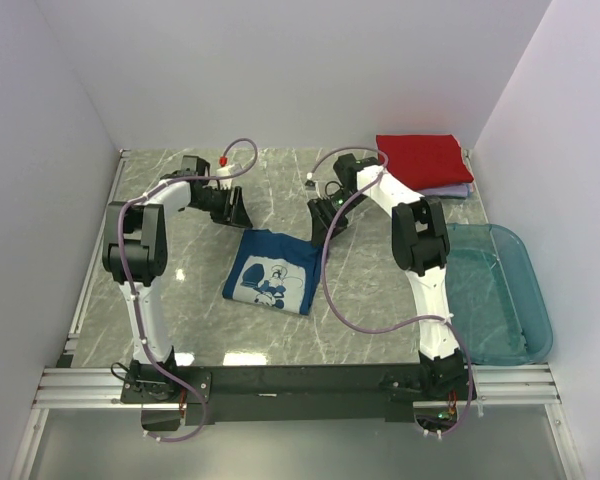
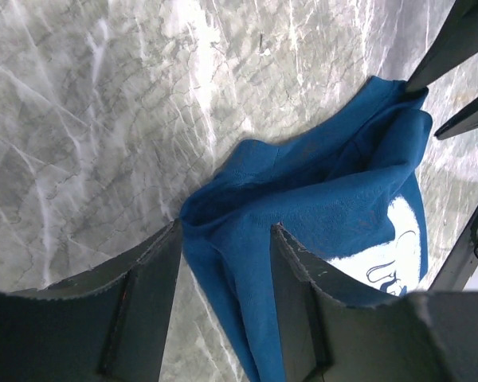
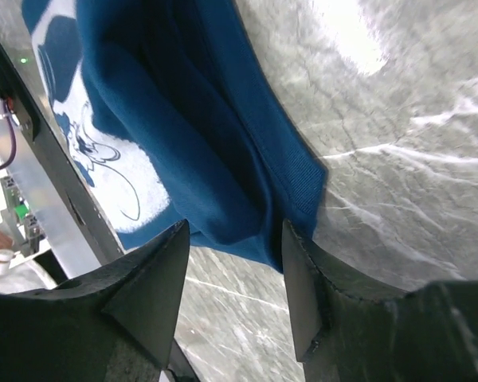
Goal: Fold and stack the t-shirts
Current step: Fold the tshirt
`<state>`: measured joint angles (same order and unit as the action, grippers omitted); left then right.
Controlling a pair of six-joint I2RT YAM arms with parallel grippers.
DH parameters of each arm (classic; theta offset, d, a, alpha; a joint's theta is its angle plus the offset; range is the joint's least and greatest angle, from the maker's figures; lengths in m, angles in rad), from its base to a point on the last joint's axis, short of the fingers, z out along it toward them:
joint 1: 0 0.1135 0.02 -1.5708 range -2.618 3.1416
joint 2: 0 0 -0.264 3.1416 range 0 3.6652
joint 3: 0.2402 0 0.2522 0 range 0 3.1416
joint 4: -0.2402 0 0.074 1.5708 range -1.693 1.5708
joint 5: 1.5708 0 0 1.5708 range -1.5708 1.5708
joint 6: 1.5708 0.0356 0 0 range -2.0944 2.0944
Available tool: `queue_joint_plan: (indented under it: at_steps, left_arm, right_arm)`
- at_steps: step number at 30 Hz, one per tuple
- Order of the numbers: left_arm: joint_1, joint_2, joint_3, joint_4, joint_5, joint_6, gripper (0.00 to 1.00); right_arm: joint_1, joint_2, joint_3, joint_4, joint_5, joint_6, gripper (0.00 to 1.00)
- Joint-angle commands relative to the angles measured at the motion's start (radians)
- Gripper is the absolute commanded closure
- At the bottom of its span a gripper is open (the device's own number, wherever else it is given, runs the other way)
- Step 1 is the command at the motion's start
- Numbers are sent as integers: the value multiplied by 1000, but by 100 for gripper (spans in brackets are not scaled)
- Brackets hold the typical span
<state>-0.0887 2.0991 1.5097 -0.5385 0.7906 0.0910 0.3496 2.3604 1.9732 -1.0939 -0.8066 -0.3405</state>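
Note:
The dark blue t-shirt [image 1: 270,272] with a white print lies folded in the middle of the table. My left gripper [image 1: 240,218] is at its far left corner. In the left wrist view the left gripper [image 2: 227,237] is open, with a fold of the blue shirt [image 2: 327,191] lying between its fingers. My right gripper [image 1: 323,230] is at the far right corner. In the right wrist view the right gripper [image 3: 235,239] is open, its tips at the edge of the blue shirt [image 3: 191,135]. The red t-shirt [image 1: 420,158] lies folded on the lavender one [image 1: 452,190] at the back right.
A translucent teal tub [image 1: 495,290] stands at the right edge of the table. White walls close the back and both sides. The right arm's fingers [image 2: 454,44] show at the top right of the left wrist view.

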Motion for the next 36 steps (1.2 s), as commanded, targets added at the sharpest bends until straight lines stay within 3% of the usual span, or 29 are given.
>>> queue_joint_plan:
  at_steps: [1,17,22,25,27,36]
  left_arm:
    - [1,12,38,18,7,-25,47]
    - [-3,42,17,35,24,-54,55]
    - [-3,41,17,35,29,-43,72]
    - [-2,36,17,38,35,-43,89]
    - [0,24,14,41,36,-40,99]
    - [20,-46,-29,118,26,-63,99]
  right_arm:
    - [11,-41,-27,-15,-28,-31,44]
    - [32,-10,13,-92,-36,-80,45]
    - [34,-26,10,-80,-31,-83,62]
    - [31,-44,19,-83,-20,-86,100]
    - [32,-65,24,-86,-14,-83,100]
    - [25,-105,26,-155,17,-109,100]
